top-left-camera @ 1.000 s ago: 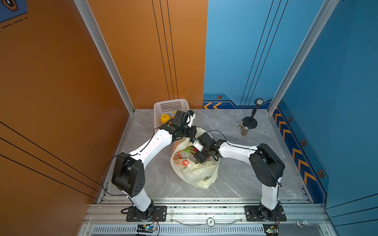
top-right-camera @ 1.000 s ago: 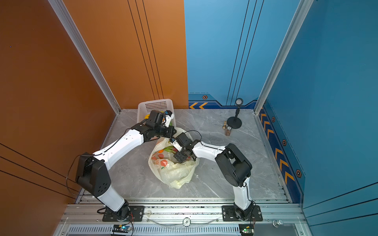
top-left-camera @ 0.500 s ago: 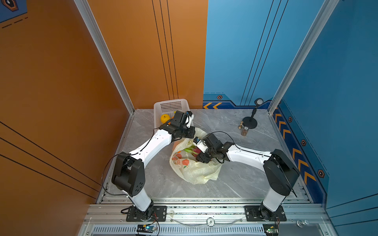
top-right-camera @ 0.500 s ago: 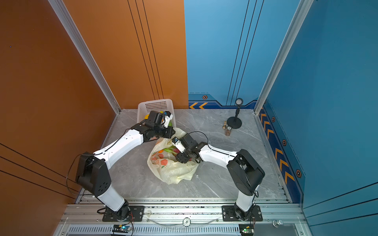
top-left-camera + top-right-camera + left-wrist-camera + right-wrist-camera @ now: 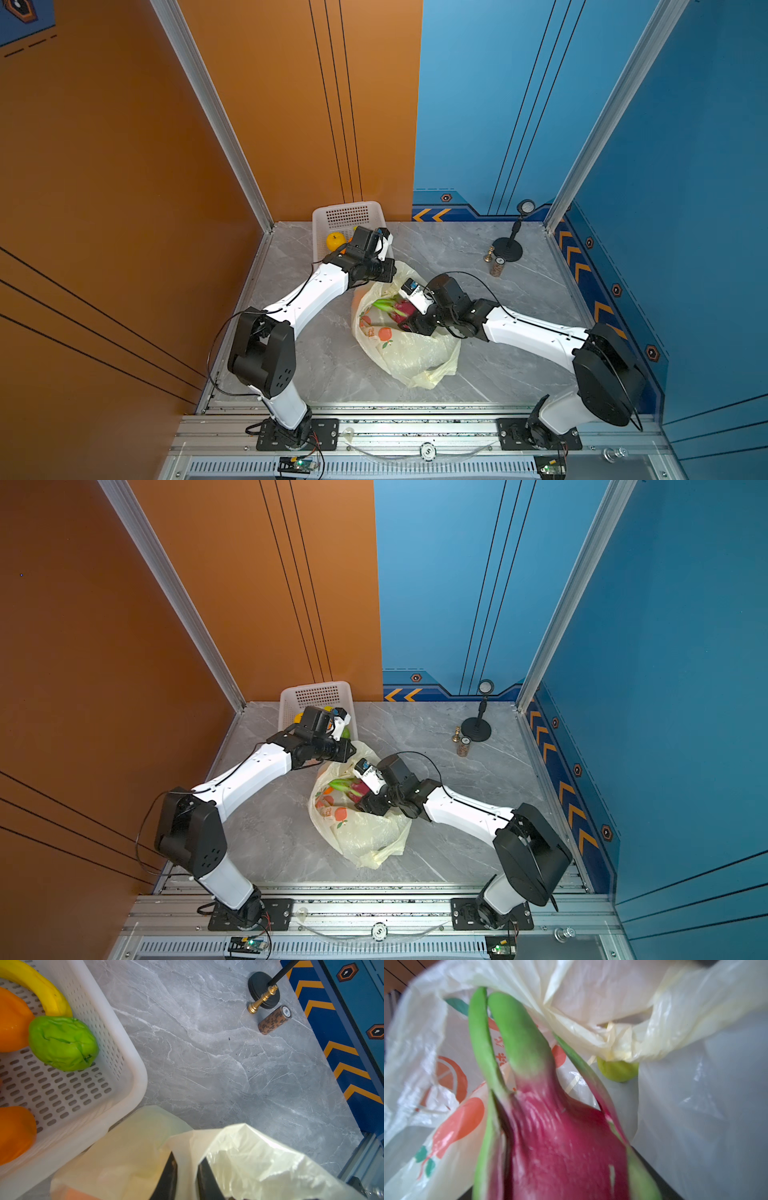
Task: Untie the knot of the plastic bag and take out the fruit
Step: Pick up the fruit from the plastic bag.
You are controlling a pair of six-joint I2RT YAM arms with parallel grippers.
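Note:
The pale-yellow plastic bag (image 5: 409,353) (image 5: 361,833) lies mid-table with its mouth gaping toward the basket. My left gripper (image 5: 187,1165) (image 5: 388,272) is shut on a strip of the bag's rim (image 5: 187,1147) and holds it up. My right gripper (image 5: 411,322) (image 5: 368,802) reaches into the mouth. It is shut on a pink dragon fruit (image 5: 560,1136) (image 5: 401,308) with green tips, which fills the space between its jaws. A green round fruit (image 5: 617,1071) lies deeper in the bag. The knot is out of view.
A white perforated basket (image 5: 345,212) (image 5: 128,1076) stands at the back left, touching the bag. It holds oranges (image 5: 12,1020), a green fruit (image 5: 62,1043) and a banana (image 5: 41,991). At the back right stand a black stand (image 5: 509,249), a brass piece (image 5: 261,1000) and a brown cylinder (image 5: 274,1020).
My right arm's elbow has swung out to the right and its jaws have closed a little around the dragon fruit, which now shows in the bag's mouth. The left arm has not moved.

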